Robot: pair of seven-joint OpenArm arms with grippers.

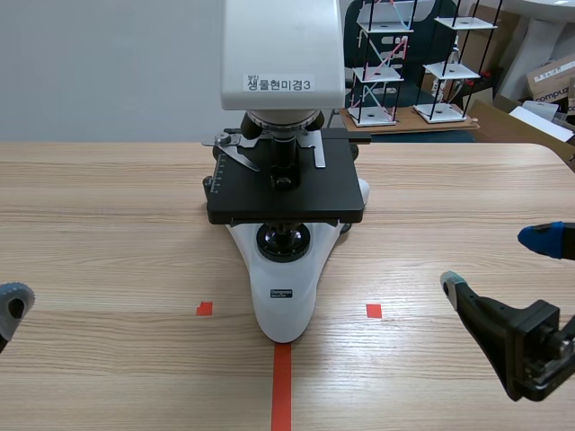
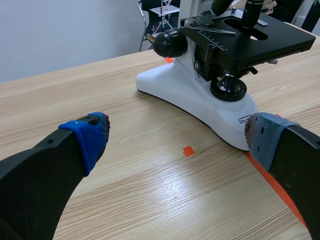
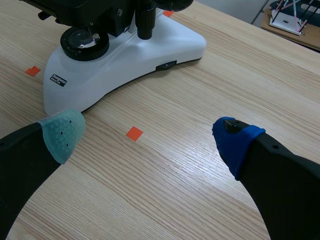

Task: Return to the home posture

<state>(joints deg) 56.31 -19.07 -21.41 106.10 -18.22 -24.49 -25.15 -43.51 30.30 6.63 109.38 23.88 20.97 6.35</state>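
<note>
A white and black microscope (image 1: 286,180) stands at the middle of the wooden table (image 1: 108,233), its base toward me. My left gripper (image 2: 177,137) hovers low at the table's near left, open, nothing between its fingers; the microscope (image 2: 220,75) lies ahead of it and to its right. In the scene view only one pad of the left gripper (image 1: 13,303) shows at the edge. My right gripper (image 1: 503,265) hangs at the near right, open and empty. In the right wrist view the right gripper (image 3: 150,132) has the microscope base (image 3: 120,60) ahead, off to its left.
Orange-red tape marks lie near the microscope base. Behind the table's far right edge stand small wire racks (image 1: 395,63) on a board and cardboard boxes (image 1: 552,81). A grey wall runs behind the table's left.
</note>
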